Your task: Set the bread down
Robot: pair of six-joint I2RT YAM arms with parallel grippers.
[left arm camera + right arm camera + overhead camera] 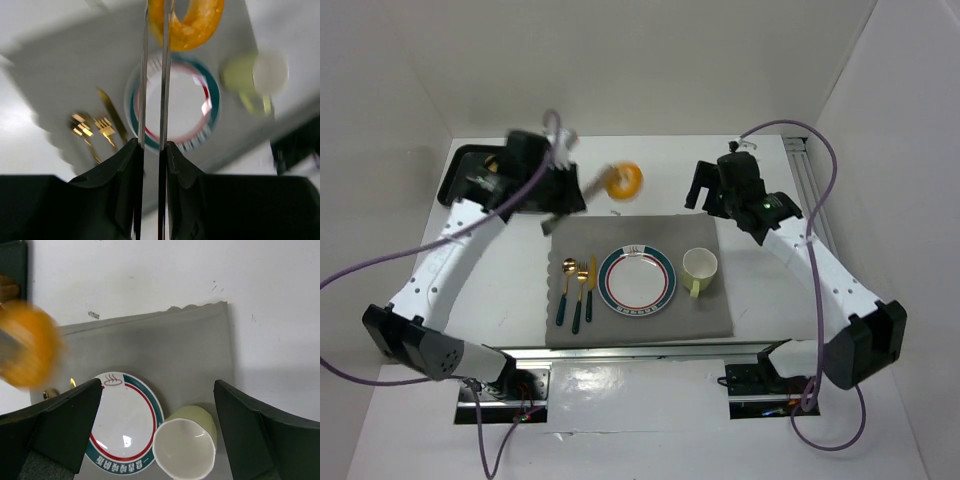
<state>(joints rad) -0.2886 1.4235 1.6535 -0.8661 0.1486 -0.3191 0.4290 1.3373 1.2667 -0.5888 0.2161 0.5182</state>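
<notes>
So the bread is up in the air, pinched at the tip of long metal tongs that the left gripper squeezes nearly shut. It hangs about over the far edge of the grey mat. The plate lies nearer the arm bases, so I'd guess the move is back and down. The cup sits just right of the plate and the cutlery just left, so there's little room sideways. The right gripper hovers wide open, holding nothing.

Matt grey cloth mat; glossy ceramic plate; shiny gold metal cutlery; glossy glazed bread.
</notes>
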